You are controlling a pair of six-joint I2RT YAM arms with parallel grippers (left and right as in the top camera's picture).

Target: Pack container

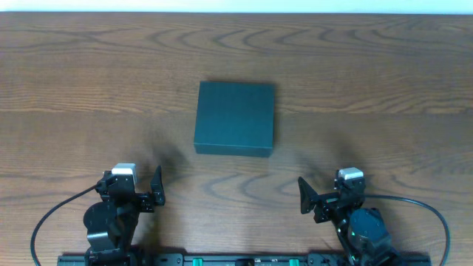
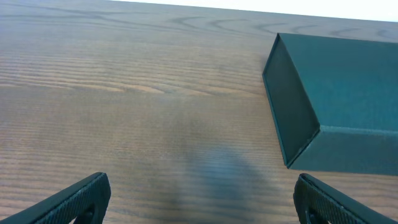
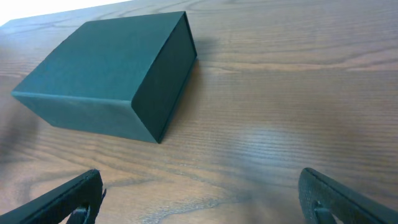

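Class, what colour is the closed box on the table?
Dark teal container, plain and matte; clearest in the right wrist view.

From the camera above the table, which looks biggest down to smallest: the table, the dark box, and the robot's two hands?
1. table, filling nearly the whole view
2. dark box
3. left hand and right hand: both open and much alike in size, so I won't rank one over the other.

The container [image 1: 235, 117] is made of what looks like card: dark, smooth and matt. The table [image 1: 74, 89] is covered in brown wood grain with a soft shine. The fingers [image 2: 74, 199] of the left gripper [image 2: 202, 182] and right gripper [image 3: 200, 176] look made of dull black plastic.
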